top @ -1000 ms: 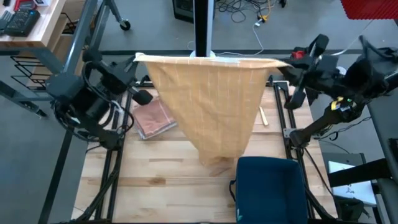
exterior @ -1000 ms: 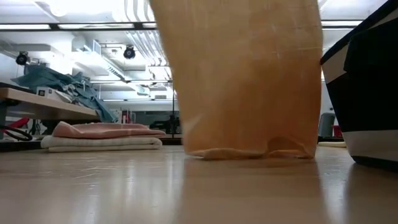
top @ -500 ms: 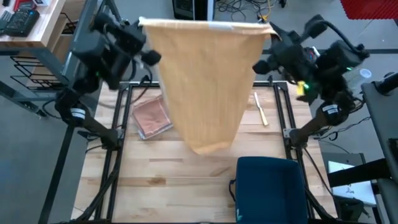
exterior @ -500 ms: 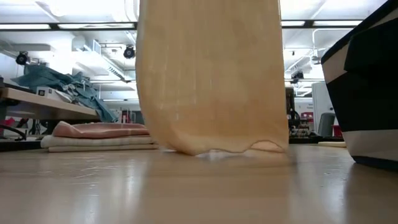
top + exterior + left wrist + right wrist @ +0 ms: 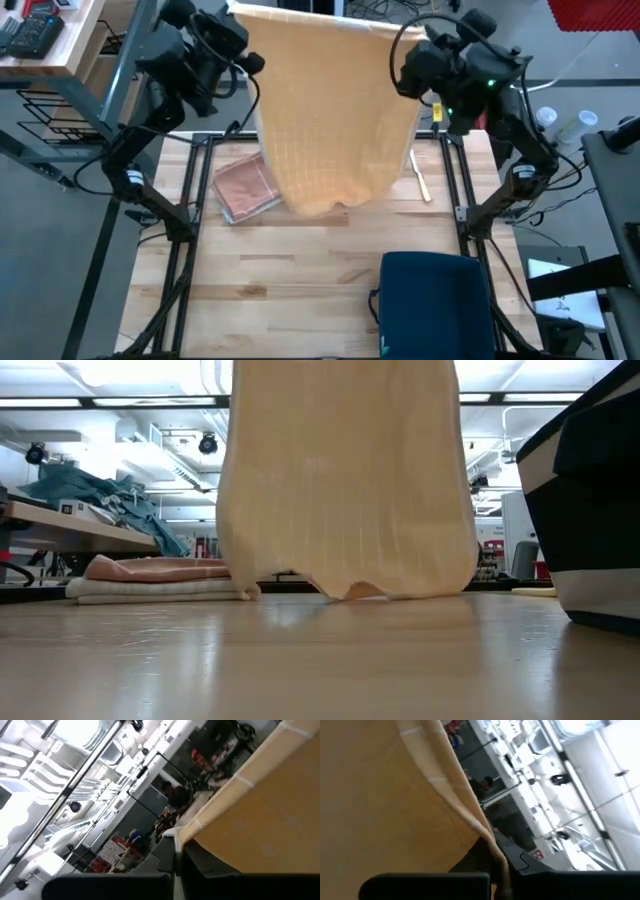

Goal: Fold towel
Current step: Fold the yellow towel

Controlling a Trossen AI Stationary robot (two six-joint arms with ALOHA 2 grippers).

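A tan towel [image 5: 330, 110] with a faint pale grid hangs spread between my two grippers, high over the table's far half. My left gripper [image 5: 243, 20] is shut on its upper left corner, my right gripper [image 5: 405, 45] on its upper right corner. In the low view the towel [image 5: 345, 480] hangs as a wide sheet, its bottom hem [image 5: 345, 592] just at the tabletop; whether it touches cannot be told. The towel also fills part of the left wrist view [image 5: 260, 815] and the right wrist view [image 5: 385, 805]. My left gripper pinches the towel's upper left corner [image 5: 176, 836] between its two fingers, at the white-edged hem. The towel hangs below the hold, its top edge stretched toward the other gripper. My right gripper pinches the towel's upper right corner [image 5: 492, 846] between its two fingers, at the hem. The towel hangs below it in a broad sheet.
A folded pink-brown cloth [image 5: 245, 188] lies on the table's left, behind the towel; in the low view it shows as a stack [image 5: 165, 578]. A dark blue box [image 5: 435, 300] stands at the near right. A small wooden stick [image 5: 419, 175] lies at the right.
Both grippers have gone toward the table's far edge, drawing closer together, each still shut on its corner. The towel's bottom hem, which lay crumpled on the table, has been drawn up and toward the far edge, and the towel now hangs as a straighter sheet.
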